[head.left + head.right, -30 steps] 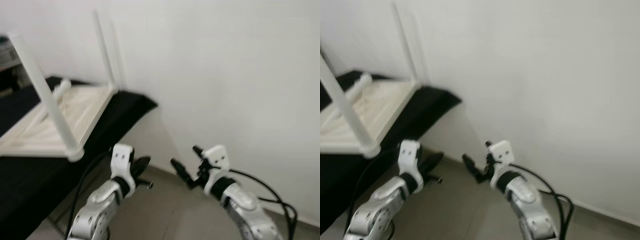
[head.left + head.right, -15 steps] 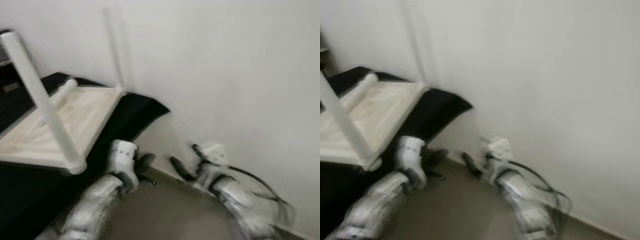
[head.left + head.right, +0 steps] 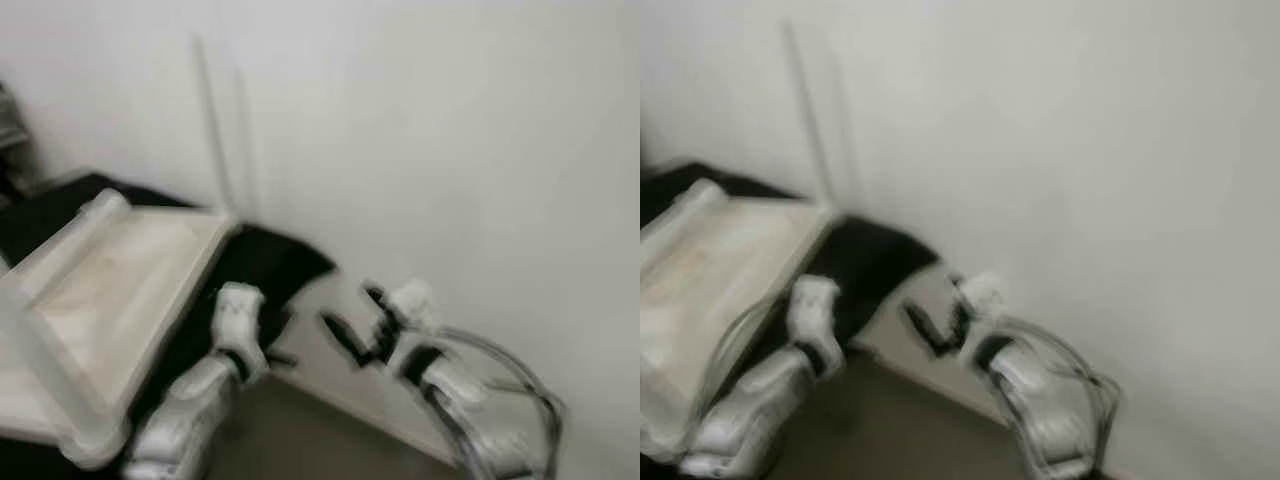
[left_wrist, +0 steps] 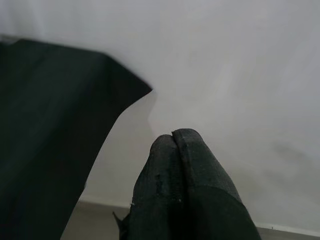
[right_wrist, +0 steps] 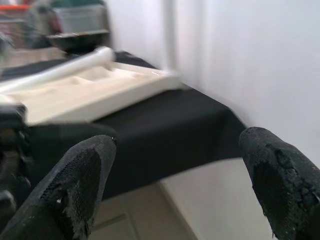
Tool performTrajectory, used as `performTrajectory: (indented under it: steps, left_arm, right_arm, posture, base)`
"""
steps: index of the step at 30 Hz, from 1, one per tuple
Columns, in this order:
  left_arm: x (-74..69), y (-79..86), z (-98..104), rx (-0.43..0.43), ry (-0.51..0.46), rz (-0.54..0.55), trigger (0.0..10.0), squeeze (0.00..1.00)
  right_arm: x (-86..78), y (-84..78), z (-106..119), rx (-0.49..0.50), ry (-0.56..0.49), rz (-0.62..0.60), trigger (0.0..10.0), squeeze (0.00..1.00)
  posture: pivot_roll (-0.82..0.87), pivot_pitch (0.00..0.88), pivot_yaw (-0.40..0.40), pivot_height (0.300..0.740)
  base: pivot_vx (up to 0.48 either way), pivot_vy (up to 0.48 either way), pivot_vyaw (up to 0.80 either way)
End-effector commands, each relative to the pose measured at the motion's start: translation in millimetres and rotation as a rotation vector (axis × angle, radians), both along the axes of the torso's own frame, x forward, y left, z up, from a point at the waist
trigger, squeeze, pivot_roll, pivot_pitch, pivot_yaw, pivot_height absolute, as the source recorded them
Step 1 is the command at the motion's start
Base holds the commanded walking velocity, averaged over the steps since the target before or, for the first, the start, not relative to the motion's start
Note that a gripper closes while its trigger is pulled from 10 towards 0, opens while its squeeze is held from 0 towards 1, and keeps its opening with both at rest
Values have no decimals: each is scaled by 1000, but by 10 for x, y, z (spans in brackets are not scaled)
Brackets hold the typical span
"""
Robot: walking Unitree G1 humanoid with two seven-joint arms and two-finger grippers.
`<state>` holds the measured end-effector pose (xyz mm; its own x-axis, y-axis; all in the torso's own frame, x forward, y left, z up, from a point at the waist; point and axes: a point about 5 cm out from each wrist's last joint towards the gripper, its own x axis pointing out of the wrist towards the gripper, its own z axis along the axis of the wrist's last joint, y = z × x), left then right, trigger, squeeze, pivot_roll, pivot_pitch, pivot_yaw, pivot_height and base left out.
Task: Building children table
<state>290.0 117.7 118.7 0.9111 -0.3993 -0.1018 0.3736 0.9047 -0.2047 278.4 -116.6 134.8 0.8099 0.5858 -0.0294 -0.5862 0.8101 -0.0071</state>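
A white children's table [image 3: 110, 290] lies upside down on a black-covered surface [image 3: 270, 265]. One thin leg [image 3: 215, 150] stands up at its far corner, and a thick near leg [image 3: 40, 370] rises at the front left. A loose white leg [image 3: 75, 240] lies across the underside, also seen as a white leg [image 5: 65, 67] in the right wrist view. My left gripper [image 4: 175, 142] is shut on nothing beside the cloth's corner. My right gripper [image 5: 180, 165] is open and empty, held out toward the wall to the right of the table. The head views are blurred.
A plain white wall [image 3: 450, 150] stands close ahead and to the right. Grey floor [image 3: 330, 440] lies below the arms. A dark bowl [image 5: 77, 40] and other clutter stand behind the table. Black cables loop off my right arm [image 3: 520, 390].
The whole picture has shifted and blurred, so the camera moved; the table now sits lower and nearer at the left. Both arms stay held out in front.
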Motion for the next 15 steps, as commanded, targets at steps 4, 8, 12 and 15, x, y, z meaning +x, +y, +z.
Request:
performTrajectory:
  steps: [4, 8, 12, 15]
  left_arm:
    - [15, -100, 36, 0, -20, -30, 10000, 0]
    - [13, -102, 38, 33, -21, -17, 10000, 0]
    - [8, -74, 43, 53, -27, 14, 10000, 0]
    - [5, -45, 44, 63, -30, 48, 10000, 0]
  right_arm:
    - [2, -85, -14, -30, 0, -4, 10000, 0]
    - [-28, -61, -25, -66, -7, 57, 10000, 0]
    - [-38, -48, -26, -69, -11, 68, 10000, 0]
    - [-45, -38, -26, -70, -13, 76, 10000, 0]
  posture:
    - [-97, 0, 16, 740]
    - [-100, 0, 20, 740]
    - [-99, 0, 28, 740]
    - [-98, 0, 30, 740]
  base:
    - [377, 0, 356]
    - [0, 0, 794]
    - [0, 0, 794]
    - [0, 0, 794]
